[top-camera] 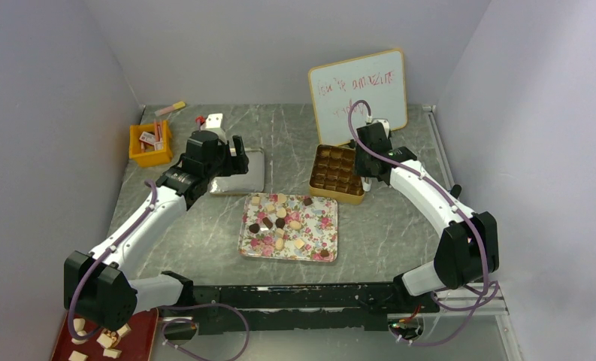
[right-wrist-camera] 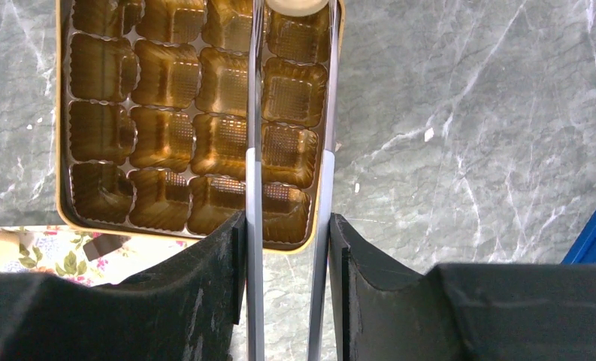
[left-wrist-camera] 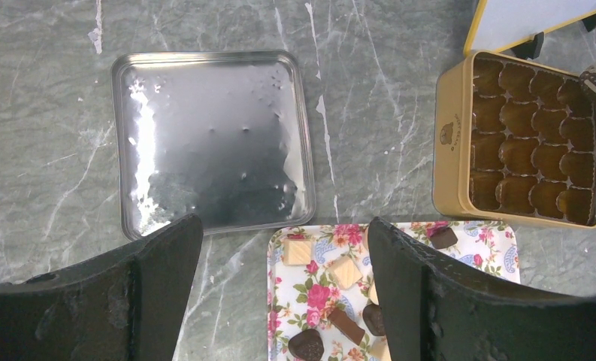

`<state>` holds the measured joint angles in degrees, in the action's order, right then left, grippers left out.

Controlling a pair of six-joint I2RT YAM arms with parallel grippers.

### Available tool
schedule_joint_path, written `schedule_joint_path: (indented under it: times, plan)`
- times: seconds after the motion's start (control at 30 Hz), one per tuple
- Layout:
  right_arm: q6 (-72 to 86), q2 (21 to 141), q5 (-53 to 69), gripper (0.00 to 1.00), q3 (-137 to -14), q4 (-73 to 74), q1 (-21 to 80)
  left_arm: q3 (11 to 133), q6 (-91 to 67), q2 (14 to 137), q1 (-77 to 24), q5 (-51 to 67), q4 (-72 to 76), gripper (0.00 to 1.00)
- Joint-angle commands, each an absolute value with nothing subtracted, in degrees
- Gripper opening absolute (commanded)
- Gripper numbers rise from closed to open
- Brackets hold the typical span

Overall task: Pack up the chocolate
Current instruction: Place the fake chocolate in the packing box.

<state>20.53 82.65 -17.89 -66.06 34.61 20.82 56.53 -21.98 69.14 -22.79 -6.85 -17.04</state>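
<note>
Grey marble tabletop, white walls | our left gripper hangs jaws wide apart by the flat silver tin lid | small brown, tan and cream chocolate pieces lie on the rose-patterned rectangular tray | our right gripper is clamped on thin metal tongs, with one round cream-white piece between their tips over the gold square tin

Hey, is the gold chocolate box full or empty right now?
Empty in every cup that shows: the gold box holds bare brown liners; the chocolates lie on the floral tray.
</note>
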Motion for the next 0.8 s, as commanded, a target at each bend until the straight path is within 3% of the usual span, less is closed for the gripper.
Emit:
schedule_joint_path:
  times: [0.0, 0.77]
  plan:
    - [20.5, 81.0, -19.0, 0.42, -67.4, 33.7, 20.5, 57.4, -22.3, 68.3, -22.8, -6.2, -16.3, 0.85]
    - [20.5, 81.2, -19.9, 0.44, -67.5, 33.7, 20.5, 58.0, -21.7, 69.2, -22.8, -6.0, -16.1, 0.85]
